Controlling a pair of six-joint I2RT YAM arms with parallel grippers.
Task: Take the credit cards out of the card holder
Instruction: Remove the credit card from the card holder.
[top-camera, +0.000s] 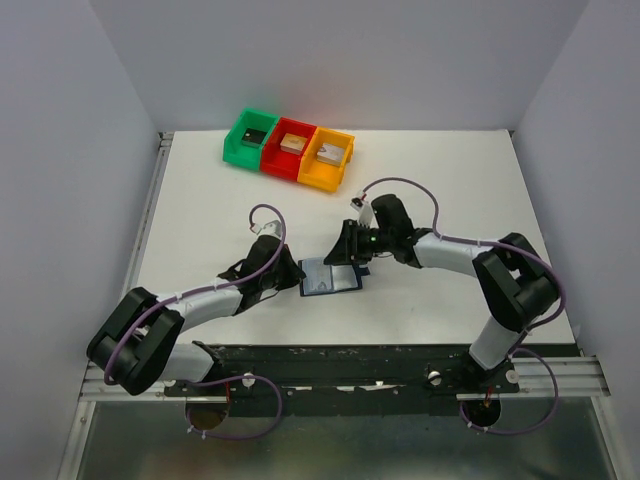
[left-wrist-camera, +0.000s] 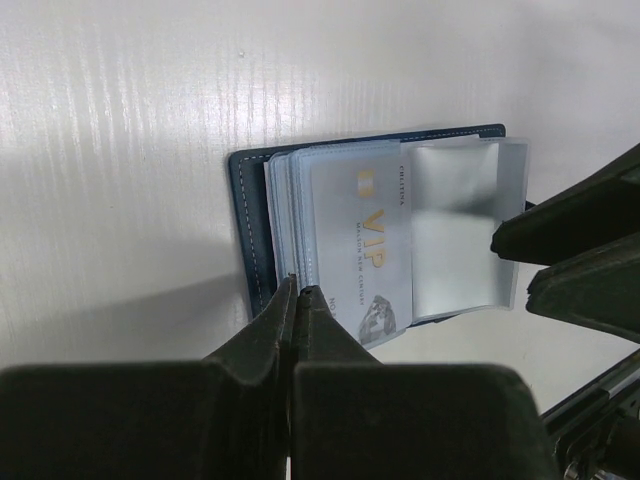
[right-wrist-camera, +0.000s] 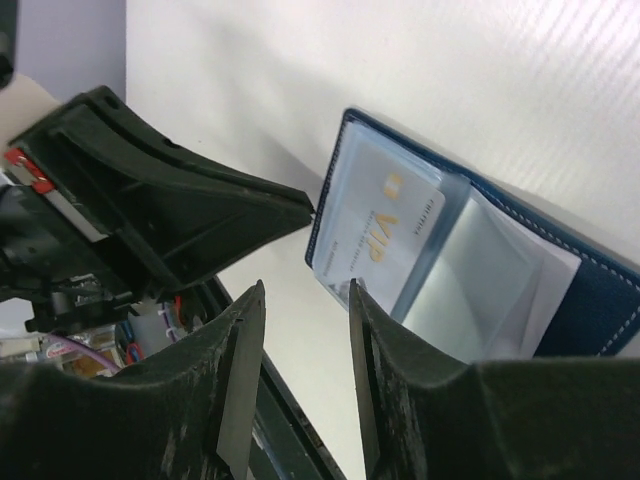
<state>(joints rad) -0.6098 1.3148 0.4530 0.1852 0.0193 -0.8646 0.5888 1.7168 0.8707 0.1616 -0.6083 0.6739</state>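
Observation:
The card holder (top-camera: 336, 280) lies open on the white table between the two arms, its navy cover (left-wrist-camera: 246, 200) underneath and clear sleeves fanned on top. A silver credit card (left-wrist-camera: 362, 240) printed "VIP" in gold sits in the top sleeve; it also shows in the right wrist view as the credit card (right-wrist-camera: 385, 228). My left gripper (left-wrist-camera: 298, 291) is shut, its tips at the holder's left edge beside that card. My right gripper (right-wrist-camera: 305, 292) stands open, one fingertip (right-wrist-camera: 353, 292) at the card's corner, nothing between the jaws. Other cards are hidden.
Green (top-camera: 240, 140), red (top-camera: 278, 163) and orange (top-camera: 318, 178) bins stand in a row at the back, each with a small block inside. The left gripper's body (right-wrist-camera: 190, 210) is close beside the right fingers. A black rail (top-camera: 340, 355) runs along the near table edge.

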